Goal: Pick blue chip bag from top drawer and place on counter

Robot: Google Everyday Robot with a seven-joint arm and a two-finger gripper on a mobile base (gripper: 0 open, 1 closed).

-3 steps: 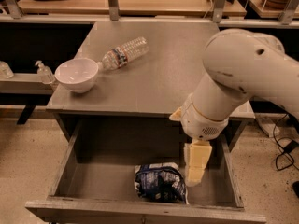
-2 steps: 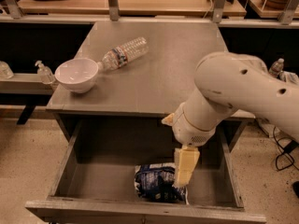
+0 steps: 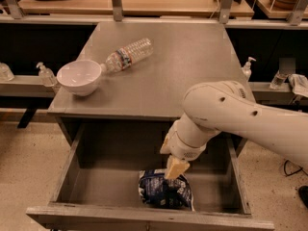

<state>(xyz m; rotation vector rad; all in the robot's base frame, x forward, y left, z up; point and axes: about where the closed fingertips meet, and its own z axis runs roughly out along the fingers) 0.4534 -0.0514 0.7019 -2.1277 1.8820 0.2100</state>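
Note:
The blue chip bag point(image 3: 163, 190) lies crumpled on the floor of the open top drawer point(image 3: 144, 218), near its front and a little right of the middle. My gripper point(image 3: 176, 168) reaches down into the drawer from the right on the white arm, and its pale fingers point(image 3: 176, 166) sit right over the bag's upper edge, seemingly touching it. The counter point(image 3: 192, 66) is the grey-brown top above the drawer.
A white bowl point(image 3: 79, 77) stands at the counter's left front corner. A clear water bottle point(image 3: 128, 55) lies on its side beside it. A pale wood bench point(image 3: 159, 1) with metal posts runs behind. Small pump bottles point(image 3: 46, 74) stand on side ledges.
My arm has swung left and down into the drawer. The gripper has moved from beside the bag's right edge to over its top. The bag has not moved.

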